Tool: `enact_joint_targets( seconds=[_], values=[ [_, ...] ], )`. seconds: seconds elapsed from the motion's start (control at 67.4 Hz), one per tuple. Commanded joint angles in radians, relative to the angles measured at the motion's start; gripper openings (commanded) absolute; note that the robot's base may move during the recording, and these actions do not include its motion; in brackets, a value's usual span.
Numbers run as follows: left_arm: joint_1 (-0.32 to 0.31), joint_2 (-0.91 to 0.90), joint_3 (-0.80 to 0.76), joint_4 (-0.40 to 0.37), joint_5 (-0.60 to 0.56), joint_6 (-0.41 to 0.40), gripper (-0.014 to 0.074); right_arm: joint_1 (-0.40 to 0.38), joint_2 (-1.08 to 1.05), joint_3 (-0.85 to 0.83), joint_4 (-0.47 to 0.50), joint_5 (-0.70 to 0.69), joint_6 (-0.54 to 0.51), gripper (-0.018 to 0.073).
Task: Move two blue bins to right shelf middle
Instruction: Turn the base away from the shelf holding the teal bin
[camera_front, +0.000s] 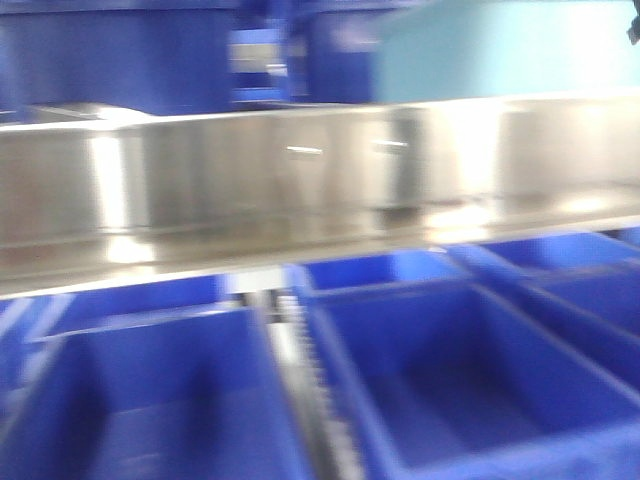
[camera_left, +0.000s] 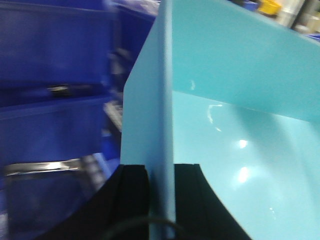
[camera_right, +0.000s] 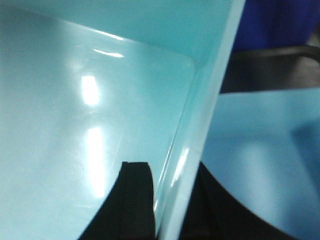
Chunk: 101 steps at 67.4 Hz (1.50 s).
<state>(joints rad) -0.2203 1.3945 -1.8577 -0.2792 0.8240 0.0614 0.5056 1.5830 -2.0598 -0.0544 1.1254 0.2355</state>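
Observation:
A pale cyan bin shows at the top right of the front view, above the wide shiny steel rail of the shelf tier. In the left wrist view my left gripper is shut on the thick rim of a pale cyan bin, one finger outside and one inside. In the right wrist view my right gripper is shut on the rim of a pale cyan bin; a second pale cyan surface lies to its right. I cannot tell whether both grippers hold one bin.
Several dark royal-blue bins stand on the tier below the rail, with a white roller track between them. More dark blue bins sit behind the rail, and others are left of the left gripper.

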Motion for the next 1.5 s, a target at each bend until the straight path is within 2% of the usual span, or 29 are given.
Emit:
enact_joint_targets(
  seconds=[0.0, 1.485],
  values=[
    [0.003, -0.012, -0.015, -0.025, -0.092, -0.013, -0.0111, -0.004, -0.013, -0.008, -0.03, -0.005, -0.036, -0.0153],
    [0.003, -0.012, -0.015, -0.025, -0.109, -0.013, -0.0111, -0.004, -0.013, -0.008, -0.03, -0.005, -0.036, -0.0153]
  ],
)
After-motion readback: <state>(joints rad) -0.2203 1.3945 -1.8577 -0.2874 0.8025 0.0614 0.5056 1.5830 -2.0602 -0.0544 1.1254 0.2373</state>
